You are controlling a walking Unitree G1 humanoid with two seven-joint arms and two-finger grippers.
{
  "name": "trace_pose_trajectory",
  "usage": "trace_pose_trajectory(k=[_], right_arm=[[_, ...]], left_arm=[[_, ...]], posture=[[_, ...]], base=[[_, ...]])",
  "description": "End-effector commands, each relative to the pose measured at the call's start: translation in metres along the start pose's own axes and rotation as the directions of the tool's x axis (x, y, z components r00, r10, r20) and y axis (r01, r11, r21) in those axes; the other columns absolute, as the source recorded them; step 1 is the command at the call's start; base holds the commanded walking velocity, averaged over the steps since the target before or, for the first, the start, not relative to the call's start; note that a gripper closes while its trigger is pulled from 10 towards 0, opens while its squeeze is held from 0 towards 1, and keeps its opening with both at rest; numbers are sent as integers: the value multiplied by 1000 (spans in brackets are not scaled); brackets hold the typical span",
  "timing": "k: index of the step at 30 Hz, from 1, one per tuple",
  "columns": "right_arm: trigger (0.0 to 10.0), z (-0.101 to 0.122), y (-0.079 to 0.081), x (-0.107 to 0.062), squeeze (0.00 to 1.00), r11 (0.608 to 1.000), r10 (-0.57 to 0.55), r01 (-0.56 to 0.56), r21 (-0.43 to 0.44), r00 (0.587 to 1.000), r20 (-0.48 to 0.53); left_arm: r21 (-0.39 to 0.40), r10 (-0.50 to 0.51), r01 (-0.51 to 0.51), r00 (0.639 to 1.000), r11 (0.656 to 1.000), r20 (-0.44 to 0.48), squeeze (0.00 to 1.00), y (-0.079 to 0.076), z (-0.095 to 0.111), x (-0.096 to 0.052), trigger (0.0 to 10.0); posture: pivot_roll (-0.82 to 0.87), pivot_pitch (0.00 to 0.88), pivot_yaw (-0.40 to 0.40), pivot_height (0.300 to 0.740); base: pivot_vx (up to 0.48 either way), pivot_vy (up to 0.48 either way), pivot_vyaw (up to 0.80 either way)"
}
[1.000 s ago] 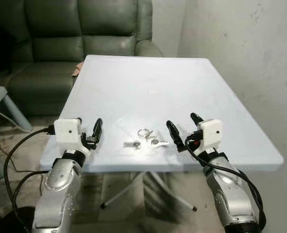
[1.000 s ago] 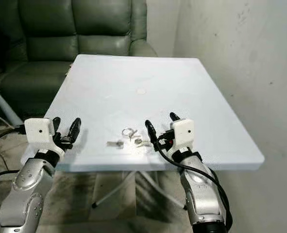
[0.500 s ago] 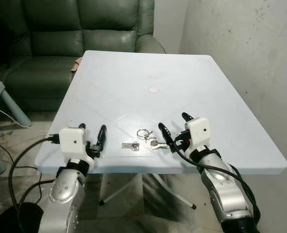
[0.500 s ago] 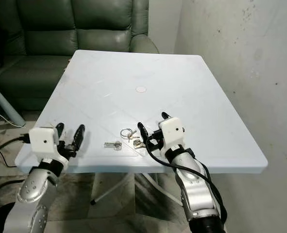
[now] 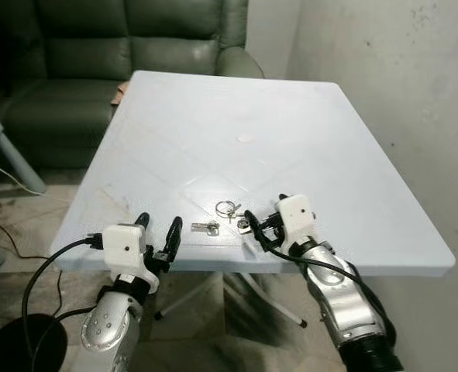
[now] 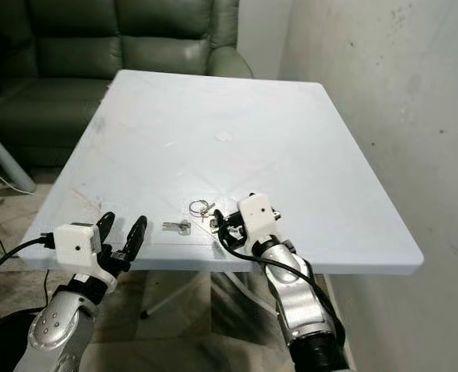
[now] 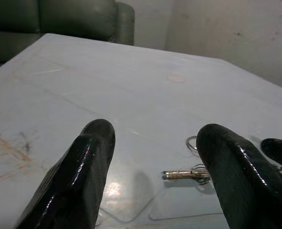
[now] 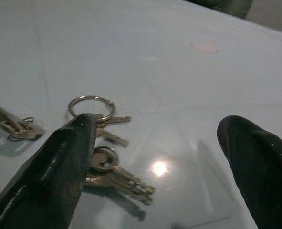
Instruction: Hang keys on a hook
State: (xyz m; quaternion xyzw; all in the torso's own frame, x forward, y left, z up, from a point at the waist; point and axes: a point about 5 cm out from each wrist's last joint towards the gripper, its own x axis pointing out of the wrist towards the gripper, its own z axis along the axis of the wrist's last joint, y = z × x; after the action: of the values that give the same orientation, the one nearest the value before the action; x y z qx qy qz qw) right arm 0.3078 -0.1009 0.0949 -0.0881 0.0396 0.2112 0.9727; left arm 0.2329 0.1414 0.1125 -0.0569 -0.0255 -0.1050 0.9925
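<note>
Right gripper (image 5: 261,222) has advanced onto the keys (image 8: 109,143), fingers spread, one finger (image 8: 59,167) beside them | left gripper (image 5: 157,235) open at table (image 5: 306,132) near edge | keys lie near that edge, small bunch (image 5: 208,228) just left.

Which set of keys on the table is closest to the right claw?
The bunch with the small ring, beside the right claw. Another bunch lies farther, toward the left claw.

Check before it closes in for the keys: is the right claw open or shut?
Open. The right claw has its two black fingers spread wide, with the keys lying flat on the table beside one finger.
</note>
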Motion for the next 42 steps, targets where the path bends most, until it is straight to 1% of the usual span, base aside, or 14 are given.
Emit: trace_pose_trajectory(k=[1,2,9,22,23,24,28,29,34,35,37,38,40,42], right_arm=[[10000,4,-2,2,0,1000,2,-2,-11,1000,13],[10000,6,5,9,0,1000,16,-16,16,1000,14],[10000,14,24,22,0,996,74,-76,54,996,45],[9725,26,45,29,0,993,56,-63,95,996,69],[9137,25,46,29,0,993,54,-60,98,996,66],[6588,24,47,28,0,994,51,-57,92,997,64],[6745,21,51,27,0,994,48,-52,91,998,52],[5176,20,53,27,0,996,36,-39,79,998,43],[4706,19,54,27,0,997,29,-31,76,999,40],[3216,19,55,27,0,998,21,-24,65,999,39],[3216,19,56,27,0,998,17,-19,59,999,38],[667,20,57,27,0,998,15,-18,60,999,44],[667,21,58,27,0,998,13,-16,60,999,52],[0,21,58,26,0,998,11,-14,58,999,51]], left_arm=[[6,-11,11,1000,1000,15,0,-2,3,-1,10000],[8,-8,8,1000,1000,7,0,-3,3,-5,10000],[16,-10,10,1000,1000,-2,0,-6,4,-10,10000],[21,9,-9,1000,1000,-3,0,-5,5,-10,10000],[22,11,-10,1000,1000,-3,0,-5,5,-10,10000],[22,12,-12,1000,1000,-3,0,-5,5,-10,10000],[24,18,-18,1000,1000,-3,0,-5,6,-10,10000],[25,21,-21,1000,999,-2,0,-4,6,-9,10000],[25,24,-24,1000,999,-2,0,-4,6,-9,10000],[25,27,-27,1000,999,-2,0,-4,6,-9,10000],[25,29,-28,1000,999,-2,0,-4,7,-9,10000],[25,30,-30,1000,999,-3,0,-3,7,-9,10000],[26,32,-32,999,999,-3,0,-3,7,-9,10000],[27,37,-37,999,999,-5,0,-2,6,-10,10000]], posture=[[-68,81,-53,740],[-53,119,-59,740],[-47,139,-61,740],[-45,146,-62,740],[-45,146,-62,740],[-45,146,-62,740],[-36,150,-67,740],[-36,150,-67,740],[-36,150,-67,740],[-30,150,-66,740],[-30,150,-66,740],[-27,153,-67,740],[-27,153,-67,740],[-27,153,-67,740]], base=[[0,0,0],[0,0,0],[0,0,0],[0,0,0],[0,0,0],[0,0,0],[0,0,0],[0,0,0],[0,0,0],[0,0,0],[0,0,0],[0,0,0],[0,0,0],[0,0,0]])
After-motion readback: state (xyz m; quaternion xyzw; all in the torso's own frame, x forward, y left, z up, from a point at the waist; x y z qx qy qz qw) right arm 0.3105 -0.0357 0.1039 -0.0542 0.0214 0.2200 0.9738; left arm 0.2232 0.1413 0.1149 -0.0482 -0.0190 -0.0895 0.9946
